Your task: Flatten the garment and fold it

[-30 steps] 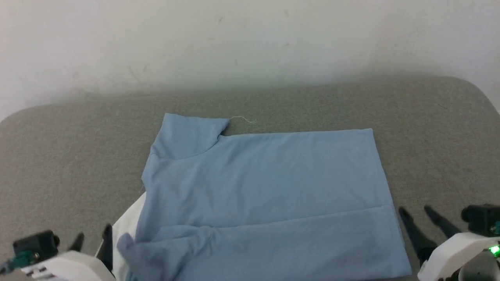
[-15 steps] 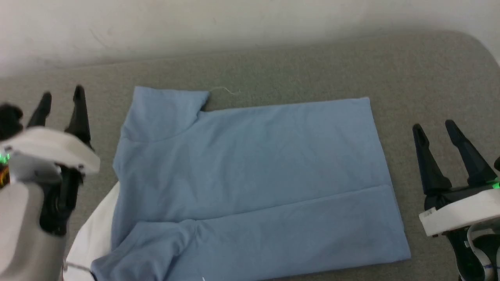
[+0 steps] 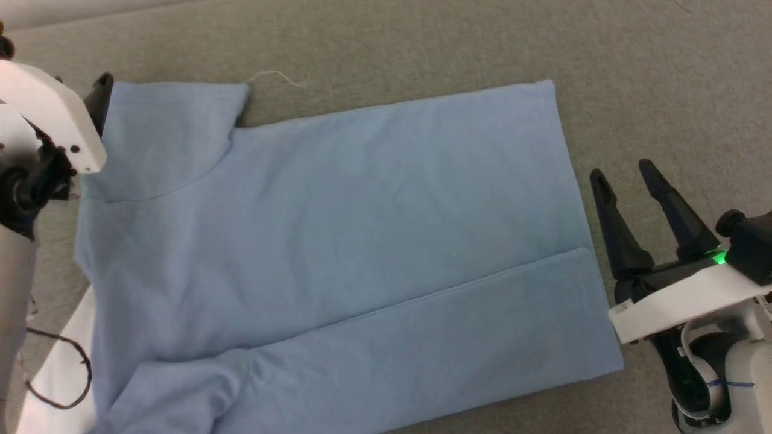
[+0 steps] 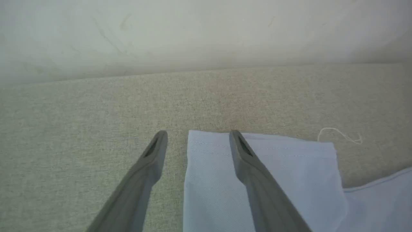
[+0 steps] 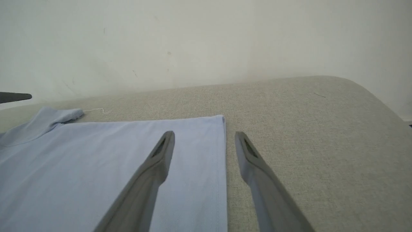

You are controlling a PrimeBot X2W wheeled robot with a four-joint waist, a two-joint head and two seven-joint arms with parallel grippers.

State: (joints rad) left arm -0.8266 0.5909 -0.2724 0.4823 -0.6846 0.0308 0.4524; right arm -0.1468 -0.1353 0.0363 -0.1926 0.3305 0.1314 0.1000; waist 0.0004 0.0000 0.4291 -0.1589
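Grey padded surface [image 3: 422,42] bearing the garment [image 3: 338,241], spread flat, near side folded over, long axis running left to right; right gripper [image 3: 624,173], fingers spread and empty, just beside the hem end; left gripper [image 4: 198,133], likewise spread, straddling the far sleeve's outer edge.

Garment [image 3: 338,241] on padded surface [image 3: 422,36]; thread [image 3: 277,77] just behind, perhaps touching.
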